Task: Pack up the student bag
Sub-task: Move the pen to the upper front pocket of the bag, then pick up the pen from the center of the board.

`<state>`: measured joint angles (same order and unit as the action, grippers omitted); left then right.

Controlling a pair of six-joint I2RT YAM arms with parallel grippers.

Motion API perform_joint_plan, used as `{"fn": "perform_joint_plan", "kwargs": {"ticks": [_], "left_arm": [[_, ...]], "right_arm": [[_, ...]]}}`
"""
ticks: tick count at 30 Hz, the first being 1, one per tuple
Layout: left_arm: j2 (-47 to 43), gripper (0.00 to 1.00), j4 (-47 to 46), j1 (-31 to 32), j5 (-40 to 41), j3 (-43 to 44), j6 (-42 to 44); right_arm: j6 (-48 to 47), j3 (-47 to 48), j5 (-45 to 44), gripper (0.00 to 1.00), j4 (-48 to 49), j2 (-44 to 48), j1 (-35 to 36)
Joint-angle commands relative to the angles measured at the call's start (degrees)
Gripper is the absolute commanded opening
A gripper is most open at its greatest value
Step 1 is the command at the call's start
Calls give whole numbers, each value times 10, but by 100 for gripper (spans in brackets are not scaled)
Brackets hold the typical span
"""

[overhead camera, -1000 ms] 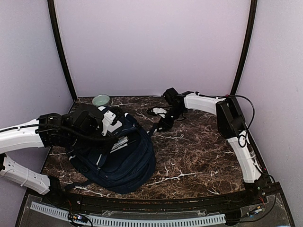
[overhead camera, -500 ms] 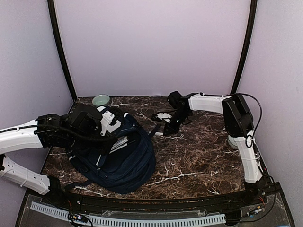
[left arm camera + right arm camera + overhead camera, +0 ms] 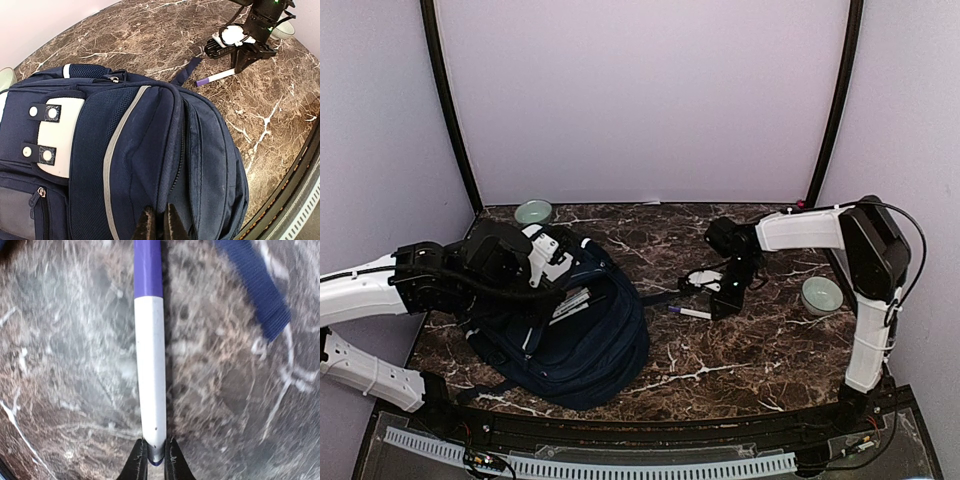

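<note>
1. Step in hand: picking up a marker meant for the bag. The right claw [image 3: 155, 458] is clamped on the very tail of a white marker [image 3: 150, 365] with a purple cap. The barrel runs straight ahead of the claw.
2. The marker lies flat on the marble worktop [image 3: 760, 350]; the lift is not yet made.
3. A loose blue strap end [image 3: 260, 290] lies ahead and to the right of the claw. It is just beside the cap and apart from it.
4. The student bag [image 3: 590, 335] lies flat on the worktop to the right claw's left. Only its strap reaches toward the claw; the body of the bag is apart from it.
5. The left claw [image 3: 158, 225] has its fingers together, tips down on the bag's navy fabric directly below it. It may be nipping a fold, but the wrist view cuts off too low to be sure.
6. Progress, as a judgement: early. The item is gripped but nothing is going into the bag.
7. Next move calls for:
   - a straight lift, to get the cap clear of the strap;
   - a slow carry to the claw's left toward the bag, since a grip this far back on the barrel is likely to let the marker droop or pivot;
   - an open compartment to receive it. One shows from overhead, and the left claw will likely have to hold it open.
</note>
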<state>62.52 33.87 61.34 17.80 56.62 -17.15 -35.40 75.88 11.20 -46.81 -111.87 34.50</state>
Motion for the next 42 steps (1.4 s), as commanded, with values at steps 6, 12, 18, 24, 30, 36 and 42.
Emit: {"fn": "perform_joint_plan", "kwargs": {"ticks": [6, 12, 18, 24, 30, 36, 42], "left_arm": [[-17, 0, -29, 4, 2, -3, 4], [-23, 0, -25, 4, 0, -4, -1], [-27, 0, -24, 4, -5, -1, -5], [-24, 0, -28, 4, -4, -2, -2], [-13, 0, -29, 4, -6, 7, 4], [-11, 0, -31, 3, -3, 11, 6], [-11, 0, -37, 3, -8, 10, 5]], "right_arm": [[32, 0, -30, 29, 14, 9, 24], [42, 49, -49, 28, 22, -41, 65], [45, 66, -90, 21, 15, -61, 88], [59, 38, -137, 14, 27, -54, 93], [62, 14, -129, 6, 15, -9, 97], [43, 20, -94, 5, -20, 83, 127], [-2, 48, -98, 6, -22, 158, 206]]}}
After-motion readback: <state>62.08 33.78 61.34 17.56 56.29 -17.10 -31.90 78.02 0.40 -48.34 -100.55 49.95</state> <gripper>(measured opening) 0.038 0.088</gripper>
